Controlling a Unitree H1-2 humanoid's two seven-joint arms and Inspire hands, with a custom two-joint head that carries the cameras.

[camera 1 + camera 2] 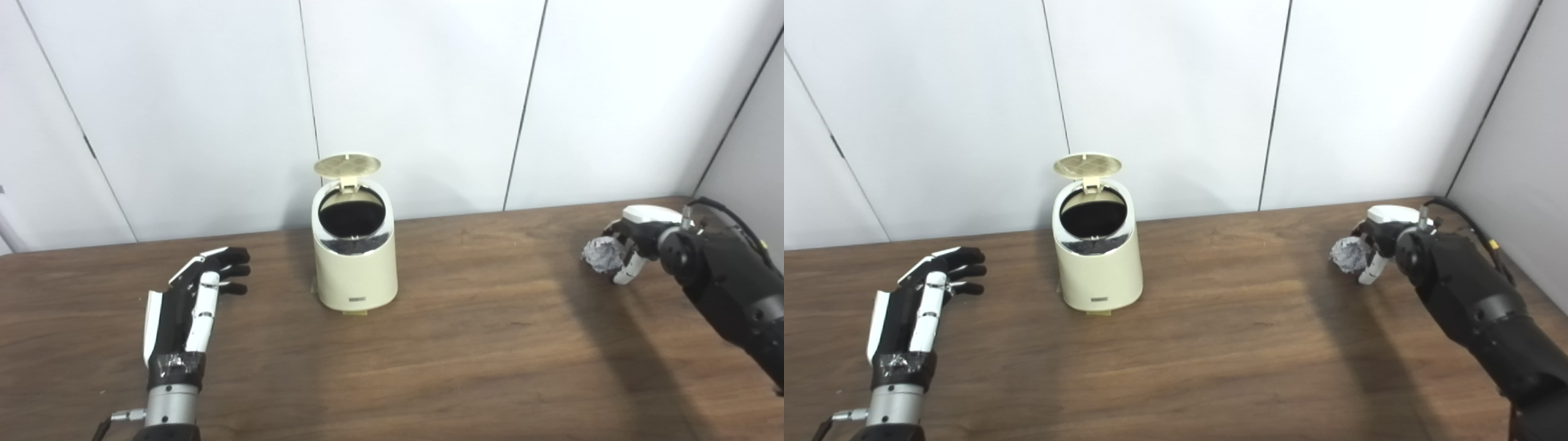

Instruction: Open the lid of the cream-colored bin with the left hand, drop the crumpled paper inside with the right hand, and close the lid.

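The cream-colored bin (355, 269) stands upright on the wooden table (478, 343), toward the back and a little left of centre. Its round lid (346, 165) is flipped up on the rear hinge, and the dark inside shows. At the far right, my right hand (631, 242) is partly open around the grey crumpled paper (603, 255), on the table and well away from the bin. My left hand (196, 294) hovers partly open to the left of the bin, fingers stretched out toward the back, holding nothing.
White wall panels (416, 92) close off the table's far edge just behind the bin, and a side wall (759, 147) stands at the right. Bare wood lies between the bin and each hand.
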